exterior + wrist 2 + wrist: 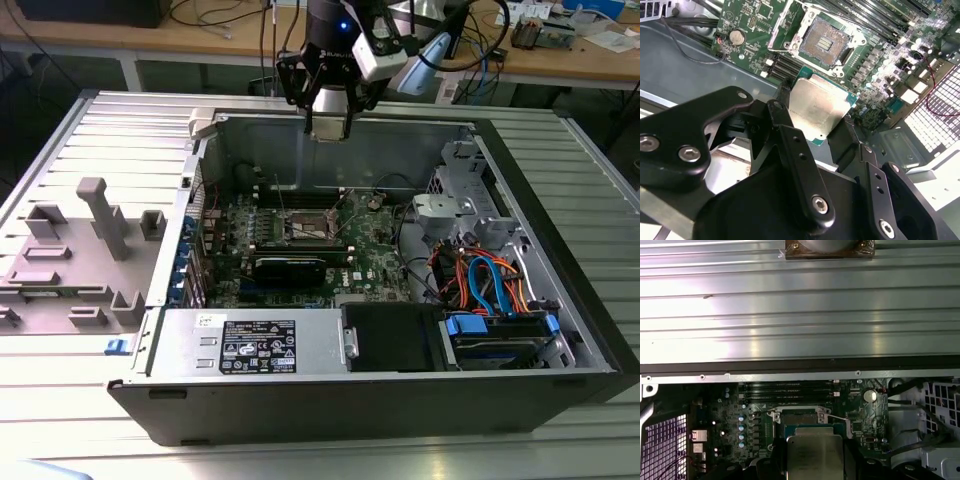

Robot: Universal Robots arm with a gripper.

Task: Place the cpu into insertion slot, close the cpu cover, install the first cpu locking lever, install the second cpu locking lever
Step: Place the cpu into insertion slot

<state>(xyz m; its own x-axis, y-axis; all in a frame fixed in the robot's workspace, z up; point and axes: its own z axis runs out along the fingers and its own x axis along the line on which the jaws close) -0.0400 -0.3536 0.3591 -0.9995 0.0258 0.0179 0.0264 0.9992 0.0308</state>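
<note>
My gripper [328, 128] hangs high over the back wall of the open computer case, shut on the cpu. In both wrist views the cpu [817, 107] [815, 456] is a flat square chip with a silvery-tan top, pinched at its two sides by black fingers [779, 117]. Well below it, on the green motherboard, lies the insertion slot [826, 42] [801, 418] [305, 232], uncovered, with its pin field showing. The cpu cover [782, 30] stands open at one side of the slot. Two thin locking levers [283, 205] stick up beside it.
Long black memory slots [295, 245] run beside the socket. A power supply [250, 345], drive cage [500, 335] and orange and blue cables [480, 275] fill the case's near side. A grey fixture block [90, 250] sits on the ribbed table at the exterior view's left.
</note>
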